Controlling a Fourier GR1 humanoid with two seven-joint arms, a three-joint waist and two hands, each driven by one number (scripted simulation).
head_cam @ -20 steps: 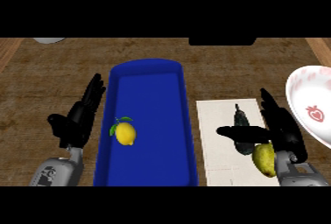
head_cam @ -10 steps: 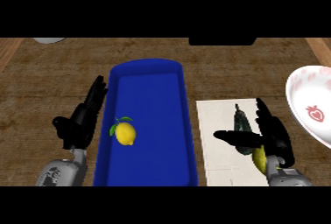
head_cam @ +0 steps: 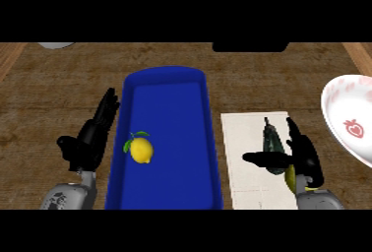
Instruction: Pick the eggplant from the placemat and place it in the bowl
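Eggplant (head_cam: 271, 142): dark, slender, lying lengthwise on the pale placemat (head_cam: 241, 147), stem end pointing away from me. In the head view, my only view, I log the following.

Right hand (head_cam: 299, 155): set over the eggplant's near end, thumb reaching left across the placemat, fingers along the right side of the eggplant; I cannot tell whether they have closed on it.

Left hand (head_cam: 91, 138): open, fingers straight and pointing up the counter (head_cam: 65, 88), beside the blue tray (head_cam: 169, 78), holding nothing.

Lemon (head_cam: 141, 149): yellow, with a green leaf, lying inside the blue tray.

Bowl (head_cam: 345, 113): white with a red strawberry print, at the right edge, well apart from the eggplant.
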